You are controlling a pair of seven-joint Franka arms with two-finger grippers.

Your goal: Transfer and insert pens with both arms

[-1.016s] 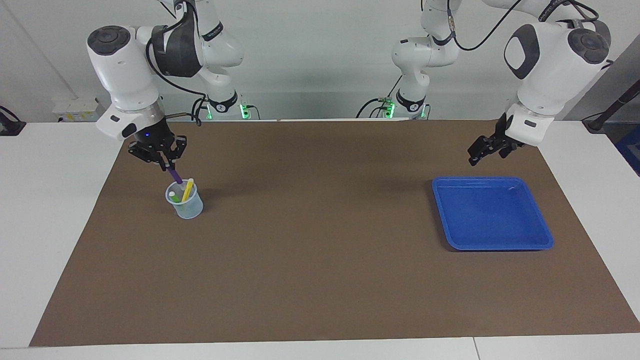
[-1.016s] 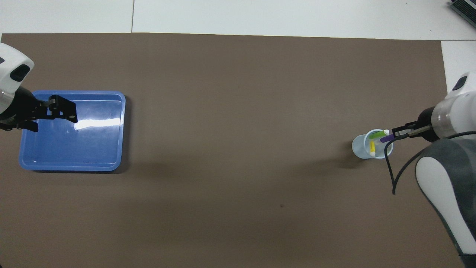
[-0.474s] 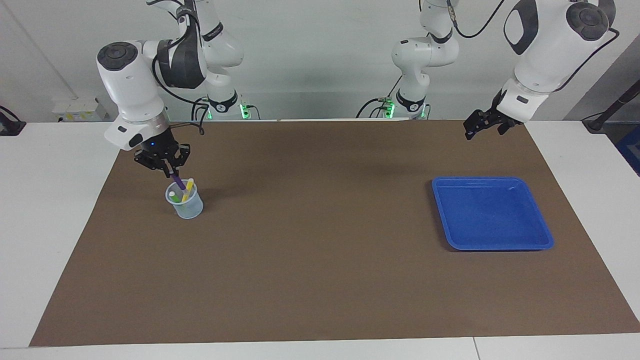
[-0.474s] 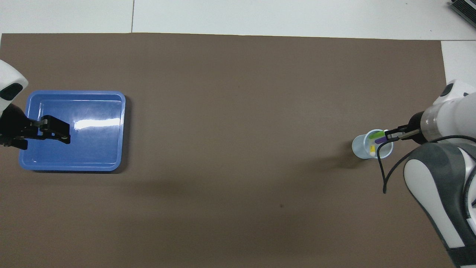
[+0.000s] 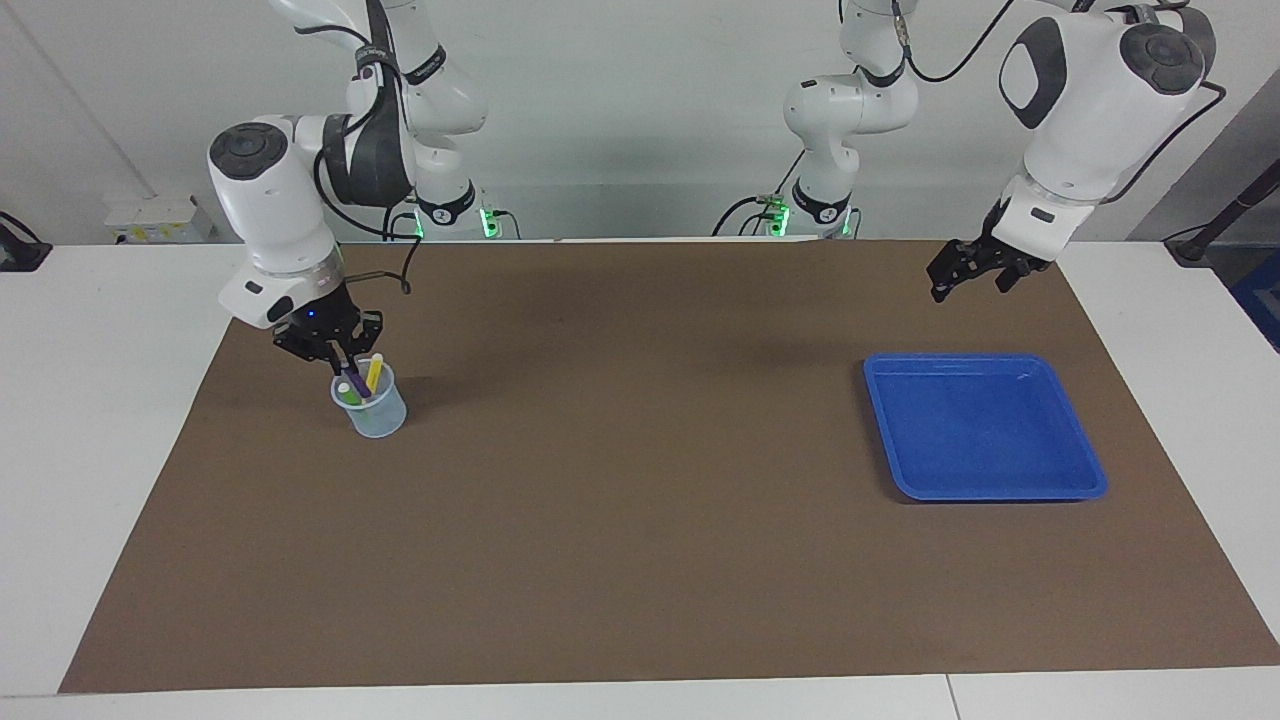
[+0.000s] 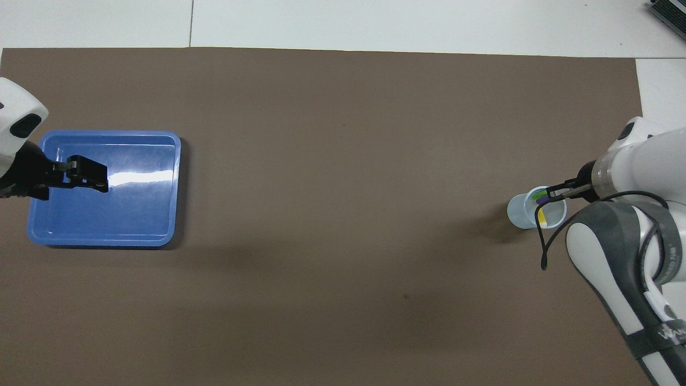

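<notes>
A clear plastic cup [image 5: 372, 410] stands on the brown mat toward the right arm's end of the table. The yellow pen [image 5: 374, 371] and the green pen [image 5: 345, 390] lean inside it. Just above the cup's rim my right gripper [image 5: 338, 362] is shut on the top of the purple pen [image 5: 352, 381], whose lower part is down in the cup. In the overhead view the right gripper [image 6: 551, 192] covers part of the cup's mouth [image 6: 522, 212]. My left gripper [image 5: 942, 284] hangs open and holds nothing; in the overhead view the left gripper [image 6: 99, 182] is over the blue tray.
A blue tray [image 5: 985, 425] with nothing in it lies on the brown mat [image 5: 640, 500] toward the left arm's end. The white bases of my two arms, with green lights, stand at the table's edge. A black cable loops from the right wrist beside the cup.
The right gripper has come down and brought the purple pen deeper into the cup. The left gripper has shifted only a little.
</notes>
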